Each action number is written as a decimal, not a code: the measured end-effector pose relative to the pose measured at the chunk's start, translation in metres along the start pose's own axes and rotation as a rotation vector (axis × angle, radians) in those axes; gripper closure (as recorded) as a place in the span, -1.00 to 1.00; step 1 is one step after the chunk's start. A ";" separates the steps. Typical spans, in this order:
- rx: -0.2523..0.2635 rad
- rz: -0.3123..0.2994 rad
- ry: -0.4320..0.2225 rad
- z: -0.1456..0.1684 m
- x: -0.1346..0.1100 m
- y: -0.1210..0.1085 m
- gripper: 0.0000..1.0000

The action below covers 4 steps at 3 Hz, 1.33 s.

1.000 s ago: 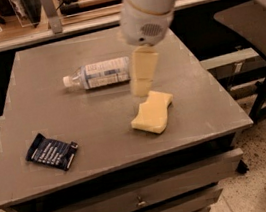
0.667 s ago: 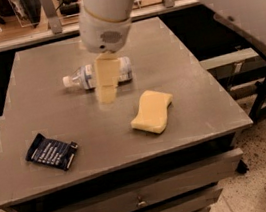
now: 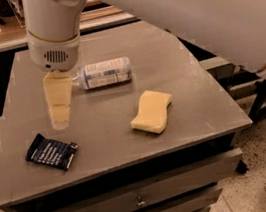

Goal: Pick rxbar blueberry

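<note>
Sweeping across from above the sponge, my gripper (image 3: 60, 119) has passed the bottle and now hangs close to the rxbar blueberry (image 3: 52, 152). Bar, sponge and bottle have all kept their places. My gripper points down at a slight tilt and shows as one pale, cream-coloured shape; whether it is spread or closed I cannot tell. Its tip sits just behind the bar, toward the table's far side, with a strip of bare tabletop showing between the two, so nothing is touching. How high it floats above the surface I cannot judge.

My rounded white wrist housing (image 3: 54, 40) sits right above it, and my thick white arm (image 3: 168, 11) stretches away from the bar across the top of the view.

The bar itself lies flat near the front edge of the grey table (image 3: 182, 69), dark navy with pale lines of print, turned at a slant to that edge. Behind the bar, past my gripper, the clear bottle (image 3: 102, 73) lies on its side. The yellow wavy sponge (image 3: 151, 111) rests well apart from the bar, off toward the table's other front corner. Below the bar's edge of the table, drawer fronts (image 3: 139, 203) show.
</note>
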<state>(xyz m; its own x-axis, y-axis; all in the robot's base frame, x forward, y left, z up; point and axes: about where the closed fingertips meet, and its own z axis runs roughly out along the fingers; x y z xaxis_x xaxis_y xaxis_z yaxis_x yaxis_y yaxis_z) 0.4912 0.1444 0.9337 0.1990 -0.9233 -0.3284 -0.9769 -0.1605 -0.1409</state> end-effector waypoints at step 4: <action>-0.078 0.124 0.163 0.061 -0.059 0.049 -1.00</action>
<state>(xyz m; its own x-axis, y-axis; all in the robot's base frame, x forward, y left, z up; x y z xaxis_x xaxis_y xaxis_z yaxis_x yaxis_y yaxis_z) 0.4360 0.2127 0.8889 0.0680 -0.9808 -0.1825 -0.9975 -0.0630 -0.0336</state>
